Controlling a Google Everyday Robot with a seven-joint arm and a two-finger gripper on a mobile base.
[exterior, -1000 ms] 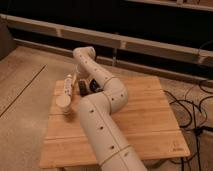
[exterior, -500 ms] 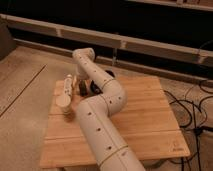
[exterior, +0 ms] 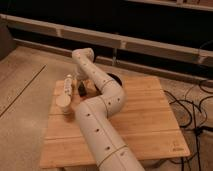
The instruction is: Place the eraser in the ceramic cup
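My arm reaches across the wooden table [exterior: 140, 125] to its far left part. There my gripper [exterior: 84, 89] points down at the board, shut. A small dark eraser [exterior: 80, 90] shows right at its tip, low on the table, and the gripper looks closed on it. The ceramic cup [exterior: 63, 100], small, round and cream-white, stands just left of and nearer than the gripper, a short gap away. The arm's wrist hides most of the fingers.
A long white bar-shaped object [exterior: 68, 82] lies just behind the cup. A wide black bowl [exterior: 114, 78] sits at the table's back edge, partly hidden by the arm. Cables [exterior: 192, 107] trail on the floor to the right.
The gripper has closed at the dark eraser. The arm has stayed almost in place over the table's far left part.
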